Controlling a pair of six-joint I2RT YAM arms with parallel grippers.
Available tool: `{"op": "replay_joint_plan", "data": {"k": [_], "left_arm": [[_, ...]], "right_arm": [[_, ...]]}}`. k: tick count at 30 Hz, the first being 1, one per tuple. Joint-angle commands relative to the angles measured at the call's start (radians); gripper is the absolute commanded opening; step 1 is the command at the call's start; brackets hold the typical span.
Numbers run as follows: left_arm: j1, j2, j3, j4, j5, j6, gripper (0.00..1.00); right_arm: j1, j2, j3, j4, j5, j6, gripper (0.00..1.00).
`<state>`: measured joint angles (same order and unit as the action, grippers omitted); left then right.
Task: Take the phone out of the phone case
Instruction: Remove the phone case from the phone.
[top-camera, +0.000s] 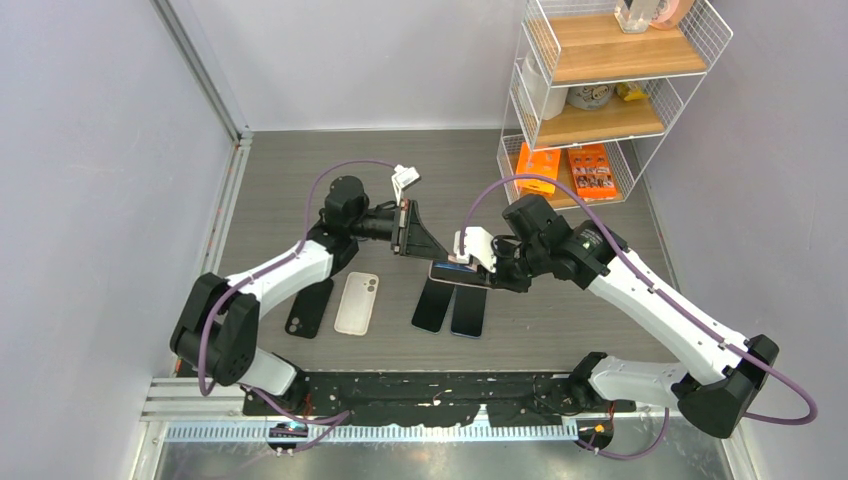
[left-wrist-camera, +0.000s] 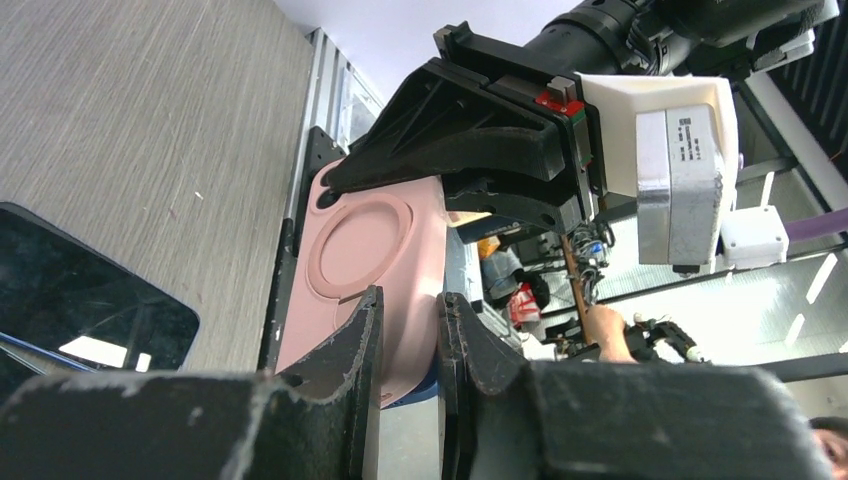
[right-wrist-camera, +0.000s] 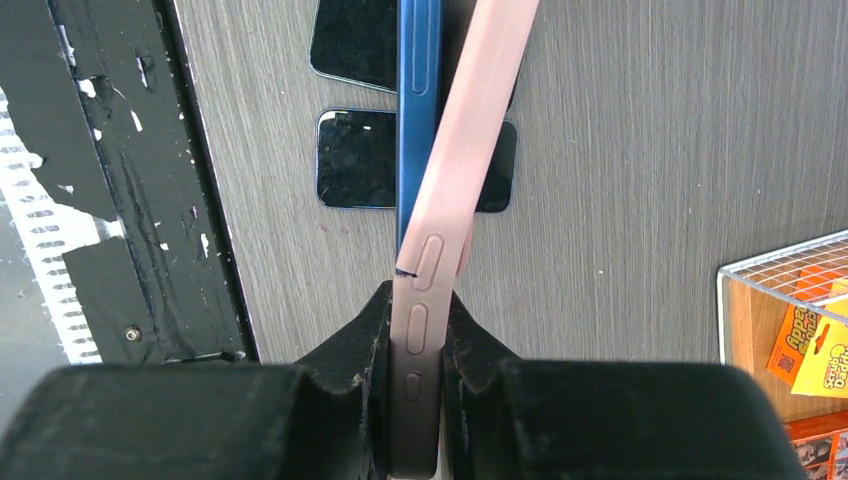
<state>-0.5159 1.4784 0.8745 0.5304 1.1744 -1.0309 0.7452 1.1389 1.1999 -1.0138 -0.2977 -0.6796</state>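
Right claw (right-wrist-camera: 418, 300) is clamped on the near end of the pink case (right-wrist-camera: 470, 150), above the bench (right-wrist-camera: 620, 150). The blue phone (right-wrist-camera: 418, 100) stands split from the case in a narrow V, long axis running straight away from the fingers toward the left arm. Left claw (left-wrist-camera: 410, 320) sits at that far end, jaws nearly together with pink in the gap; gripping or not, can't tell, but it looks best placed to draw the phone free.
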Motion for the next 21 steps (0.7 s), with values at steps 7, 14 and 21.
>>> {"op": "replay_joint_plan", "data": {"k": [7,14,21], "left_arm": [[0.007,-0.067,0.003,-0.188,-0.098,0.215,0.19],[0.008,-0.145,0.03,-0.317,-0.041,0.331,0.49],[0.01,-0.248,0.048,-0.401,0.006,0.428,0.75]], "right_arm": [[0.037,-0.052,0.052,0.219,-0.163,-0.057,0.05],[0.012,-0.053,0.05,0.203,-0.186,-0.041,0.05],[-0.007,-0.041,0.071,0.17,-0.209,-0.032,0.05]]}}
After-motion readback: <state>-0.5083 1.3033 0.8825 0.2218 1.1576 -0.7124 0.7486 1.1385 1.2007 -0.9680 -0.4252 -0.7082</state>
